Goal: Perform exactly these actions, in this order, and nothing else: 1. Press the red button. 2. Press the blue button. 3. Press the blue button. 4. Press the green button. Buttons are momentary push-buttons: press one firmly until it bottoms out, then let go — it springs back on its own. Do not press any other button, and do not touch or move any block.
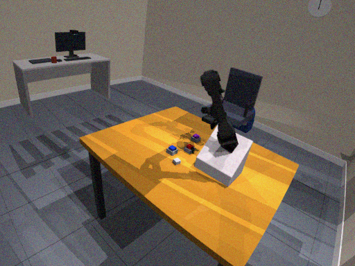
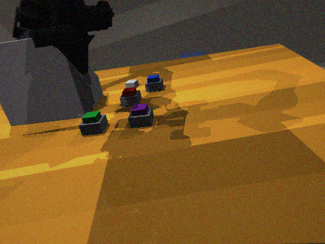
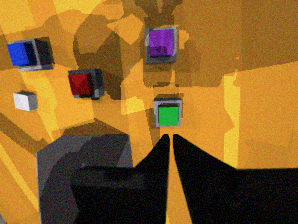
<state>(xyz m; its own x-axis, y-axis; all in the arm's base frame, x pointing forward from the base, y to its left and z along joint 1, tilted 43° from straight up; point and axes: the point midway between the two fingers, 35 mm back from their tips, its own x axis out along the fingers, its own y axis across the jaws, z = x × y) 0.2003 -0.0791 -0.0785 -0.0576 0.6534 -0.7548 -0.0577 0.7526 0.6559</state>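
Observation:
My gripper is shut and empty. Its tips point down, raised above the table beside the pedestal, and in the wrist view they lie just below the green button. The green button is hidden in the top view. The red button and the blue button stand clear of the fingers, to their left in the wrist view. All three caps stand up from their grey housings.
A purple button stands near the green and red ones. A small white block lies near the blue and red buttons. The arm's pale pedestal stands close to the green button.

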